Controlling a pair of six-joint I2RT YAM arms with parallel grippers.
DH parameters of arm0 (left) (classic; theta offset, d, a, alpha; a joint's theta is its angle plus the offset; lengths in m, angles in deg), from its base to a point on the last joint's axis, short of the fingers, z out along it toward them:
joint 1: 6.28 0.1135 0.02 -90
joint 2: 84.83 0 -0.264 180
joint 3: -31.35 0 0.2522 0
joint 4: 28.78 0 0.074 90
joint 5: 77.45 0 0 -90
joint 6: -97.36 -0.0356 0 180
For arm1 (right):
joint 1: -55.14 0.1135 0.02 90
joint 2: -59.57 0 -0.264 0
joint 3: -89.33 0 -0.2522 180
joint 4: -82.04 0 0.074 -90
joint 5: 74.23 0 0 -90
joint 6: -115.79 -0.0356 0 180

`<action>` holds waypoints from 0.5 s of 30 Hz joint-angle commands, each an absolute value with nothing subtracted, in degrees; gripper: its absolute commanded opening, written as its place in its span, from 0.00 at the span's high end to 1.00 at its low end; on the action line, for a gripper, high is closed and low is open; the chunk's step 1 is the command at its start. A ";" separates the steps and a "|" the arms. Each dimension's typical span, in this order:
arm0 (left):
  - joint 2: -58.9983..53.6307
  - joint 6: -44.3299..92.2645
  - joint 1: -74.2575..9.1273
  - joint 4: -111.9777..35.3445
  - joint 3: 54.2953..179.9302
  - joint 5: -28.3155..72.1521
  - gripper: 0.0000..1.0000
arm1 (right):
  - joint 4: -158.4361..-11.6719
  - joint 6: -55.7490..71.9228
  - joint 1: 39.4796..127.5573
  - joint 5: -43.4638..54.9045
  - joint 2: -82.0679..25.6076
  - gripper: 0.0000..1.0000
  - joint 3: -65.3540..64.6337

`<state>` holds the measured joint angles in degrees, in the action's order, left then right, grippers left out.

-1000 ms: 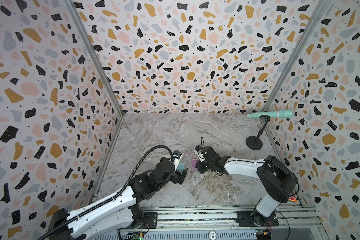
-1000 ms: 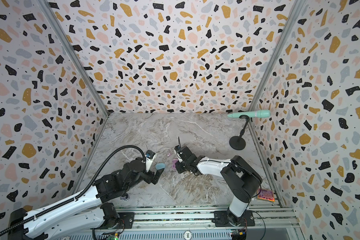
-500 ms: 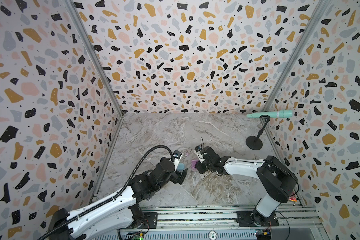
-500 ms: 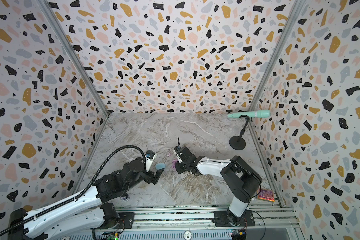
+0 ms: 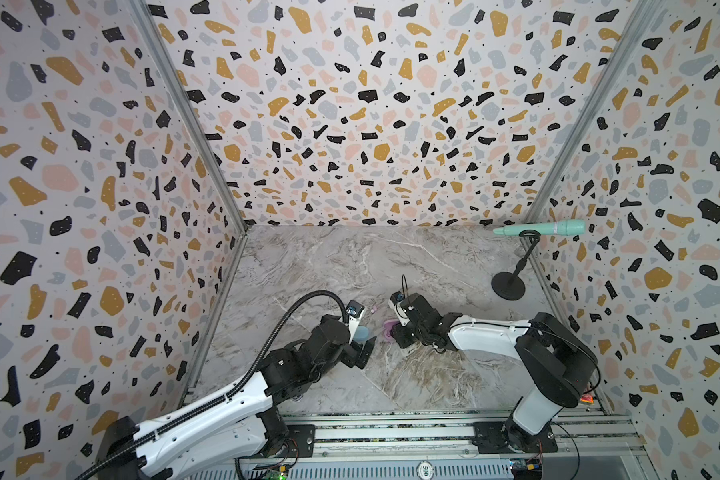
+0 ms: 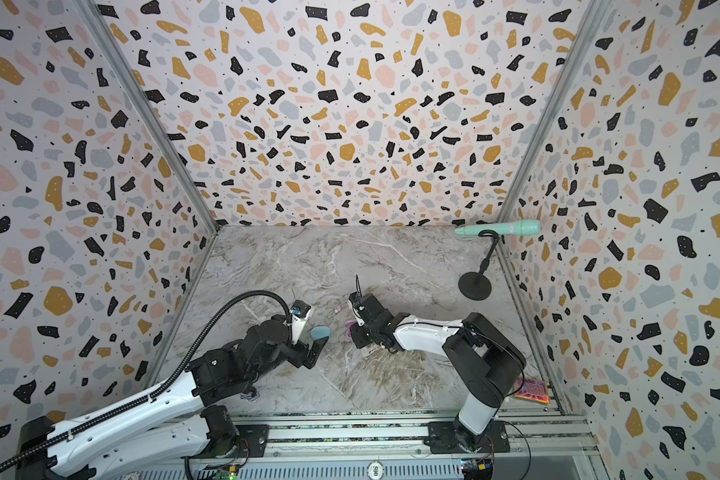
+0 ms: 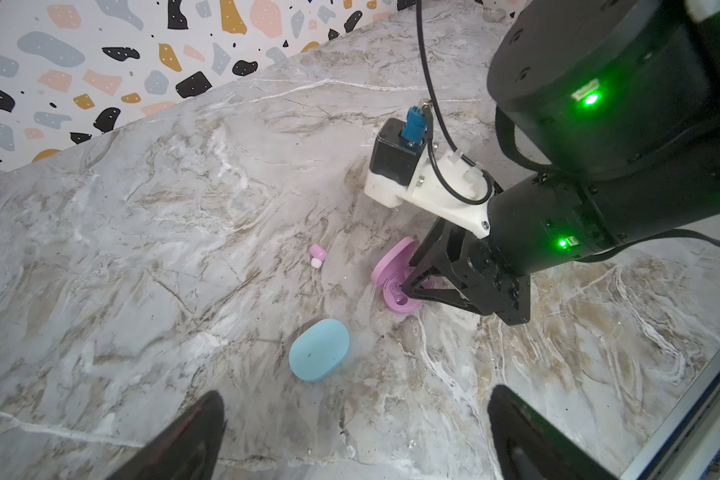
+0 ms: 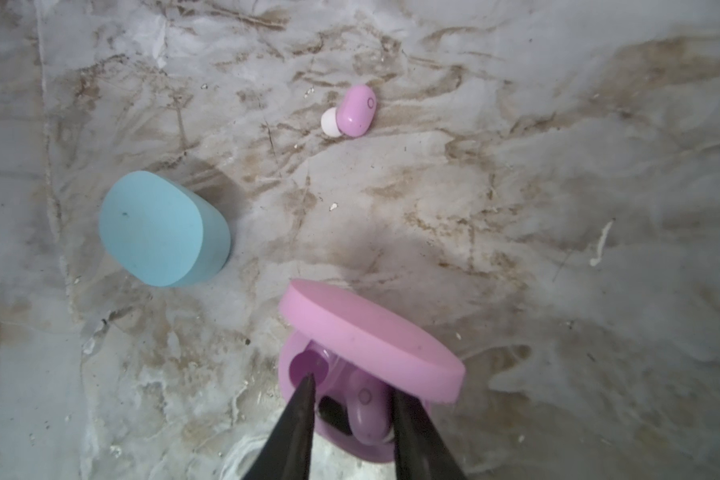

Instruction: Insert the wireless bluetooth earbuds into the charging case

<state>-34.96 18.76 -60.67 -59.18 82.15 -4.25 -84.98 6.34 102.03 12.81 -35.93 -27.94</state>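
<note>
**A:** Where does the right gripper stand?

**B:** It is low over the pink case, whose lid is hinged up. Its two black fingers point down into the open tray, and the jaws are a narrow way apart.

**A:** What lies between them?

**B:** The seated earbud, pink and glossy, lies in the tray between the two fingers. A dark gap shows between it and one finger. It sits close against the other finger, and I cannot tell whether they touch. The jaws are not clamped on it. A round purple well shows right at the tip of the finger that stands clear.

**A:** Is there another earbud?

**B:** Yes, the loose earbud, pink with a white tip. It lies on its side on the marble table, beyond the raised lid, well ahead of the right jaws and outside the case.

**A:** And the left gripper?

**B:** Its jaws are spread wide and grip nothing. The blue case, closed and lying flat, sits just ahead of the gap between the fingers and touches neither. The pink case and the right gripper's fingertips are farther ahead of the left jaws, past the blue case. In both top views the two grippers face each other, with both cases between them.
</note>
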 commanded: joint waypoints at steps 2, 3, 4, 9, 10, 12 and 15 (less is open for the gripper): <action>-34.86 18.40 -60.77 -57.62 81.92 -3.66 0.00 | -83.60 5.21 102.24 13.70 -32.51 0.65 -28.66; -34.85 18.37 -60.77 -57.63 81.97 -3.63 0.00 | -83.53 5.13 102.24 13.66 -32.44 0.64 -28.70; -34.83 18.37 -60.81 -57.57 81.95 -3.53 0.00 | -83.38 4.97 102.33 13.66 -32.32 0.64 -28.66; -34.87 18.39 -60.79 -57.63 81.99 -3.46 0.00 | -82.93 4.71 102.51 13.66 -31.53 0.63 -28.78; -34.90 18.42 -60.77 -57.53 81.99 -3.40 0.00 | -82.81 4.71 102.51 13.66 -31.45 0.63 -28.71; -34.84 18.43 -60.77 -57.57 81.98 -3.45 0.00 | -82.32 4.70 102.48 13.66 -31.15 0.63 -28.61; -34.97 18.37 -60.77 -57.65 82.13 -3.40 0.00 | -82.18 4.52 102.60 13.39 -29.82 0.61 -28.75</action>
